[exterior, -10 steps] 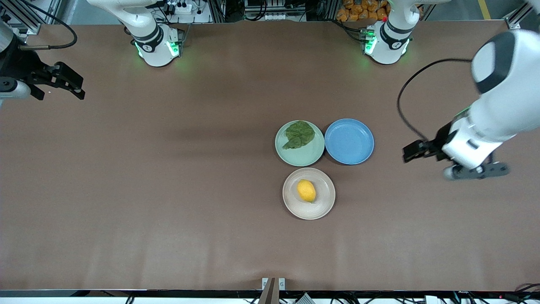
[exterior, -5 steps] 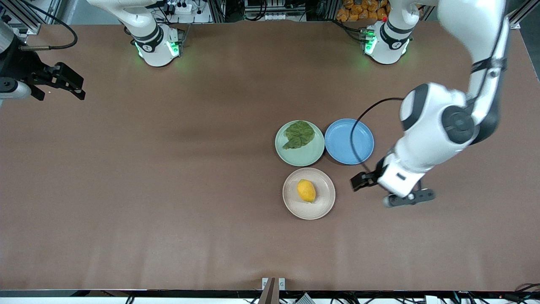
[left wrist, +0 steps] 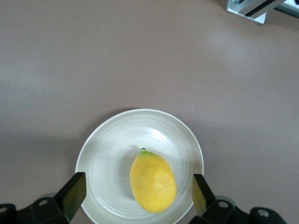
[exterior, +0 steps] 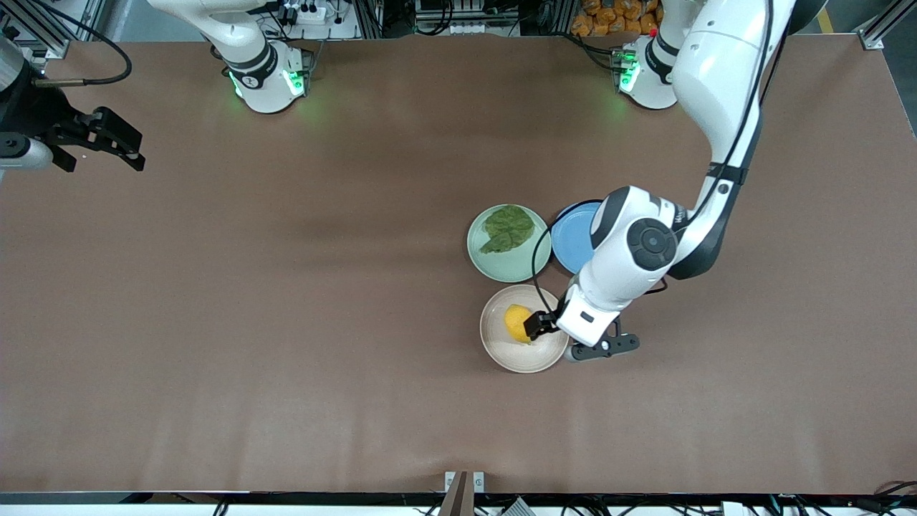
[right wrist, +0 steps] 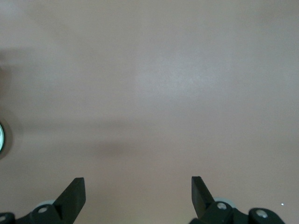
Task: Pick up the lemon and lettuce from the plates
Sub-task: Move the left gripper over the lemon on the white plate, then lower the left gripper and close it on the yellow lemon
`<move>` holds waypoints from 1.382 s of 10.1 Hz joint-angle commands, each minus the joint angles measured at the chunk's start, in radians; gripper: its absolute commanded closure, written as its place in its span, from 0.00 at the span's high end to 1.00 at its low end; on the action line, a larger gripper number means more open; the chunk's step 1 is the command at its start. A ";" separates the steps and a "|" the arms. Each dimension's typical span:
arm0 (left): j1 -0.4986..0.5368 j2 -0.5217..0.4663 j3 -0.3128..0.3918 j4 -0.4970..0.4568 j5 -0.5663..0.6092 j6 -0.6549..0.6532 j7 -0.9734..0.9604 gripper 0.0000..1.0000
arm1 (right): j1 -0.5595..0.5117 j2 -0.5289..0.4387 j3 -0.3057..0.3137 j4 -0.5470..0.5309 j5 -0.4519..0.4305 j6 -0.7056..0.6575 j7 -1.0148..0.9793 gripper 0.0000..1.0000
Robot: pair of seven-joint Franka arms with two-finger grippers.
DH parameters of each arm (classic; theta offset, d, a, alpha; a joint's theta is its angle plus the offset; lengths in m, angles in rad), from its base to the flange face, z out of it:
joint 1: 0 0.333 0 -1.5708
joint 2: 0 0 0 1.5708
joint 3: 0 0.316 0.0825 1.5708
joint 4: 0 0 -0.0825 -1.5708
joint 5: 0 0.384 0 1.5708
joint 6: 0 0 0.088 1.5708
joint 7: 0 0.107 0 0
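A long table (exterior: pixel 286 322) covered in plain brown material fills the scene. Toward the left arm's end of the middle sit three round shallow plastic plates close together. A small oval bright yellow lemon (exterior: pixel 517 323) with pointed ends lies on the beige-cream plate (exterior: pixel 501 351), the plate nearest the front camera. Just above it in the front view, a crinkled dark green lettuce leaf (exterior: pixel 508 228) lies flat on the pale mint green plate (exterior: pixel 501 266). Beside that plate, toward the left arm's end, sits a blue plate (exterior: pixel 577 244), partly covered by the white left arm. The left gripper (left wrist: pixel 138 193) hangs over the beige-cream plate with the lemon below it; its two black fingers are spread wide, one on each side of the lemon, well clear of it and holding nothing. The right gripper (exterior: pixel 114 143) waits over bare table at the right arm's end, well apart from the plates; its fingers (right wrist: pixel 74 196) are also spread wide, with nothing between them.
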 commanded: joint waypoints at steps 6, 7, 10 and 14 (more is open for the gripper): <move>-0.072 0.137 0.008 0.030 -0.018 0.070 -0.184 1.00 | 0.005 -0.014 -0.002 -0.005 -0.004 -0.016 0.006 1.00; -0.081 0.145 0.009 0.030 -0.018 0.084 -0.186 1.00 | 0.005 -0.014 -0.002 -0.007 -0.004 -0.021 0.006 1.00; -0.092 0.167 0.009 0.029 -0.016 0.111 -0.188 1.00 | 0.007 -0.014 0.000 -0.005 -0.004 -0.021 0.006 1.00; -0.092 0.168 0.011 0.024 -0.008 0.111 -0.232 0.00 | 0.013 -0.011 0.001 -0.007 -0.002 -0.013 0.026 1.00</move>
